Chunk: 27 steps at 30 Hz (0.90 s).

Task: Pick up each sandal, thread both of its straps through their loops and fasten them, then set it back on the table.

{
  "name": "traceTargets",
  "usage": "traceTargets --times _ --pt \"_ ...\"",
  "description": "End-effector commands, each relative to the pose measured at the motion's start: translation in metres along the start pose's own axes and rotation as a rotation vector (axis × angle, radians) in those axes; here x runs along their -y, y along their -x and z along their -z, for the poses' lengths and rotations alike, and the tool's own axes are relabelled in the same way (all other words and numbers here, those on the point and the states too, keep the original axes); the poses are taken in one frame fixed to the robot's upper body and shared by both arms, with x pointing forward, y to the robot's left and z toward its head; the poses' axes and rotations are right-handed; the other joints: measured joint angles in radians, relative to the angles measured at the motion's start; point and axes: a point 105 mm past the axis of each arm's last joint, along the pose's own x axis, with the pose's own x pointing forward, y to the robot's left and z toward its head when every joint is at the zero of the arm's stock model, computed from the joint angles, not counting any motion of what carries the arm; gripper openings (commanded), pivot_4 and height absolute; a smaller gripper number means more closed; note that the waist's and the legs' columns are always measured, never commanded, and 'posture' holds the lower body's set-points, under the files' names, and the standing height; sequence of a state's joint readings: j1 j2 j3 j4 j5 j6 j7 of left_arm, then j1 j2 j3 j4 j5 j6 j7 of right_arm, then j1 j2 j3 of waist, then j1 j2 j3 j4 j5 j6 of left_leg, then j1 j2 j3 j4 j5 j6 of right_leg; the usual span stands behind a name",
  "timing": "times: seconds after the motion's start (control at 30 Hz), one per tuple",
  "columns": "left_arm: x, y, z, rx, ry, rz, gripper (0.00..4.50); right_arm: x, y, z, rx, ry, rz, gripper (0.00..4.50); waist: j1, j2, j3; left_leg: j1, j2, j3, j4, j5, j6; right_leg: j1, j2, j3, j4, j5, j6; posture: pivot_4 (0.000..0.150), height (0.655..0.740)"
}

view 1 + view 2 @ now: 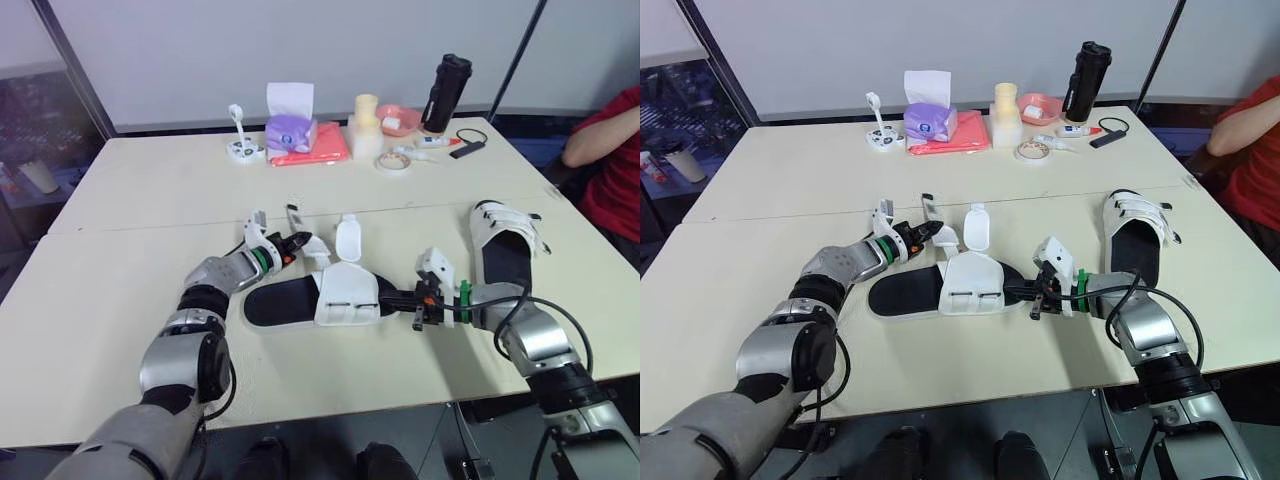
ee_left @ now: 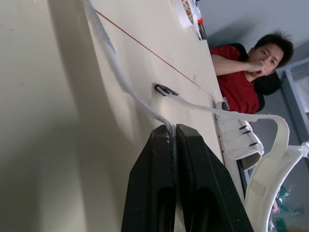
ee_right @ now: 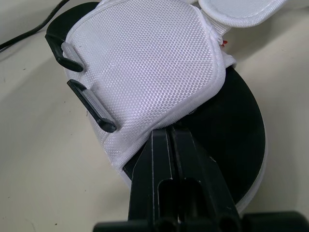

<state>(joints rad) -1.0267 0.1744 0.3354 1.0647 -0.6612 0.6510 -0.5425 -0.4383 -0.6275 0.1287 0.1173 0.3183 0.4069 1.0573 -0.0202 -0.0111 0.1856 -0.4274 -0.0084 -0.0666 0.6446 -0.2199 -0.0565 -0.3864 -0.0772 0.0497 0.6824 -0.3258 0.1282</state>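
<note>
Left arm, eye views: it reaches forward over the table, forearm low and angled inward toward the other arm, wrist just above the surface.
Left gripper, eye views: the left gripper is clamped on the end of a white strap, which lies just past its tips.
Open sandal, eye views: the open sandal lies flat on the table between the two grippers. Its white upper flap is at the end nearer the right gripper. A second loose strap sticks up just beyond the flap, near the left gripper.
Right arm, eye views: it comes in from the robot's right, forearm nearly level and pointing toward the left arm.
Right gripper, eye views: the right gripper is closed against the edge of the upper flap.
Second sandal, eye views: the second sandal lies on the table beyond the right wrist, apart from the fingertips, with white straps closed across it.
Left wrist view: the two black fingers are pressed together with the strap's thin edge pinched between them. The strap runs away from the tips over the table. A person in a red top sits far beyond.
Right wrist view: this gripper's fingers are shut on the rim of the mesh flap, where it meets the black sole. Two black loops sit on the flap's edge, near the tips.
</note>
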Motion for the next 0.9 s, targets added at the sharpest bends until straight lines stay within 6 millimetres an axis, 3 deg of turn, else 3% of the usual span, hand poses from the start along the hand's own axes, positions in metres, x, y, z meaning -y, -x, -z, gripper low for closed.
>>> traceTargets --times 0.03,0.1,0.17,0.33,0.47,0.63,0.73,0.8,0.9 --pt "0.021 -0.002 -0.018 0.042 -0.133 0.079 0.03 0.004 0.0 0.004 -0.008 -0.001 0.037 0.0 -0.001 0.0 0.0 0.0 0.0 0.0 0.0 0.0 0.0 0.0 0.0 0.0 0.0 0.0 0.0 0.15 0.74" --pt "0.038 -0.002 -0.023 0.048 -0.293 0.152 0.03 0.006 0.0 0.006 -0.013 0.004 0.049 0.0 0.0 0.0 0.0 0.0 0.0 0.0 0.0 0.0 0.0 0.0 0.0 0.0 0.0 0.0 0.0 0.15 0.74" --pt "0.059 0.0 -0.023 0.039 -0.568 0.229 0.03 0.009 0.001 0.009 -0.021 0.006 0.059 0.0 0.0 0.0 0.0 0.0 0.0 0.0 0.0 0.0 0.0 0.0 0.0 0.0 0.0 0.0 0.0 0.15 0.74" --pt "0.09 0.01 0.003 -0.02 -1.234 0.413 0.03 0.012 0.002 0.014 -0.027 0.004 0.069 0.0 0.006 0.0 0.0 0.001 0.0 0.001 -0.001 0.001 -0.002 0.002 0.0 0.0 0.0 0.0 0.0 0.15 0.74" --pt "0.09 0.021 0.021 -0.032 -1.651 0.506 0.03 0.013 0.002 0.017 -0.03 0.002 0.078 0.0 0.007 0.0 0.0 0.002 0.0 0.001 -0.001 0.0 -0.001 0.004 0.0 0.0 -0.002 0.0 0.0 0.15 0.74" --pt "0.076 0.041 0.037 -0.003 -2.154 0.622 0.03 0.014 0.004 0.021 -0.037 0.0 0.085 0.0 0.007 0.0 0.0 0.003 0.0 0.0 -0.001 0.0 -0.001 0.004 0.0 0.0 -0.002 0.0 0.0 0.15 0.74" --pt "0.075 0.043 0.026 0.094 -2.241 0.587 0.03 0.014 0.003 0.023 -0.039 -0.004 0.09 0.0 0.008 0.0 0.0 0.003 0.0 0.0 0.0 0.0 0.0 0.005 0.0 0.0 -0.002 0.0 0.0 0.15 0.74" --pt "0.076 0.035 0.006 0.174 -2.102 0.447 0.03 0.014 0.002 0.023 -0.039 -0.005 0.091 0.0 0.011 0.0 0.0 0.003 0.0 0.0 0.0 0.0 0.0 0.005 0.0 0.0 -0.002 0.0 0.0 0.15 0.74" --pt "0.06 0.024 -0.018 0.184 -1.75 0.261 0.03 0.013 0.001 0.024 -0.038 -0.005 0.094 0.0 0.009 0.0 0.0 0.003 -0.001 -0.001 0.002 0.0 0.0 0.007 0.0 -0.001 -0.002 0.0 0.0 0.15 0.74"
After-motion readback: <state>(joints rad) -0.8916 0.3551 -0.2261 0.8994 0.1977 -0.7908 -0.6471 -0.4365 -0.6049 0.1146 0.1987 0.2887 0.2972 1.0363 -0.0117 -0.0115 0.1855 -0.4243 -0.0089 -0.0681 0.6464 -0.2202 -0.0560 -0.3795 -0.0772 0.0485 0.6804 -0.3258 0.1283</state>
